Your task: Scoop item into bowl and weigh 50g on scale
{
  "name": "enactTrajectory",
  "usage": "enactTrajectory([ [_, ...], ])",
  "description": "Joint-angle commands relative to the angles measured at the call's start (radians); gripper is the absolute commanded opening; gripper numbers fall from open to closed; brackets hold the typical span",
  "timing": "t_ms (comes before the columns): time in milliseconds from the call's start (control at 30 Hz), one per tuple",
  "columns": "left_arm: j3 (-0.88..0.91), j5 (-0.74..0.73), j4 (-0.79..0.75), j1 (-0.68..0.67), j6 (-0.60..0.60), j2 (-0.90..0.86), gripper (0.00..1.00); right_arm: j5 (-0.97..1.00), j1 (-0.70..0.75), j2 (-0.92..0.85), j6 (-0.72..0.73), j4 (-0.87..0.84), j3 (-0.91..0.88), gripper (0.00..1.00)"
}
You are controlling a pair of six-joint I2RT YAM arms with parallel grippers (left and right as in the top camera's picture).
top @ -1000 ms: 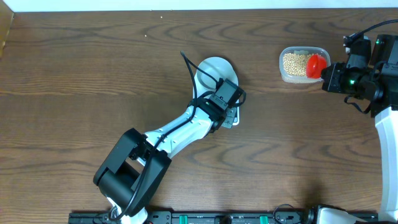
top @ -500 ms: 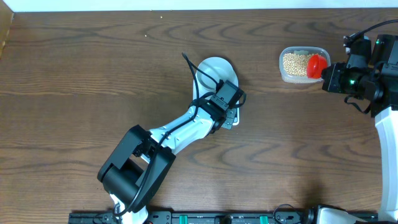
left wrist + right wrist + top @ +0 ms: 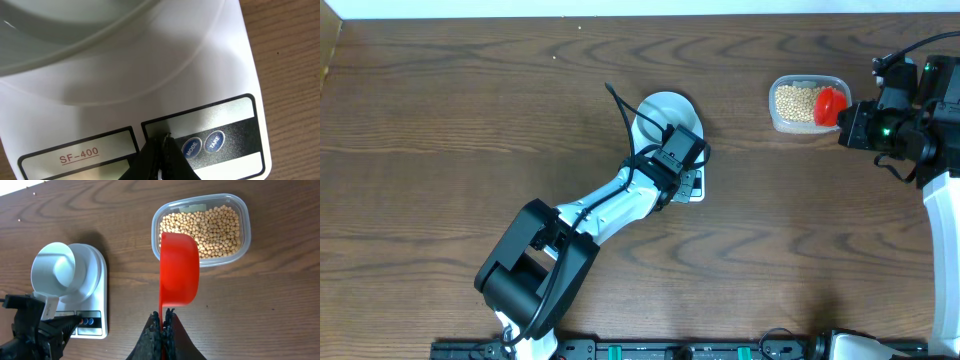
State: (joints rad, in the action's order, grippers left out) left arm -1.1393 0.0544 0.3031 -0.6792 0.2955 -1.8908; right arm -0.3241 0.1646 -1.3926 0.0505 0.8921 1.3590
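"At the middle of the dark, wood-grained table (image 3: 440, 120), what does the left gripper (image 3: 164, 142) meet?"

"The scale (image 3: 200, 65), a flat slab of smooth white plastic with rounded corners. The black fingers are pressed together into one point. That point sits at the glossy panel on the scale's near edge, just left of two round blue buttons (image 3: 191, 146) marked MODE and TARE. Whether it presses down cannot be told."

"And the bowl (image 3: 663, 108)?"

"Round and white, pale bluish within, it sits on the far part of the scale. Its curved rim fills the top of the left wrist view."

"Where are the beans (image 3: 215, 225)?"

"Well apart, at the far right. They are small, round and tan-yellow, filling a clear plastic tub (image 3: 246, 235) with rounded corners."

"How does the right gripper (image 3: 163, 322) stand?"

"It pinches the thin handle of a glossy red scoop (image 3: 179, 270). The scoop's rounded cup overlaps the tub's rim; whether they touch cannot be told."
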Motion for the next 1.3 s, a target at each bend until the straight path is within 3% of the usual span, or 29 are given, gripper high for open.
enactTrajectory([
  [0, 0.012, 0.018, 0.009, 0.013, 0.016, -0.018, 0.07, 0.001, 0.001, -0.003, -0.015, -0.002, 0.019, 0.01],
  [867, 0.011, 0.000, 0.028, 0.011, 0.010, -0.051, 0.07, 0.002, 0.001, -0.003, -0.015, 0.010, 0.019, 0.01],
  [1267, 0.011, -0.070, 0.031, 0.009, -0.102, -0.053, 0.07, 0.001, 0.001, -0.003, -0.014, 0.019, 0.019, 0.01],
])
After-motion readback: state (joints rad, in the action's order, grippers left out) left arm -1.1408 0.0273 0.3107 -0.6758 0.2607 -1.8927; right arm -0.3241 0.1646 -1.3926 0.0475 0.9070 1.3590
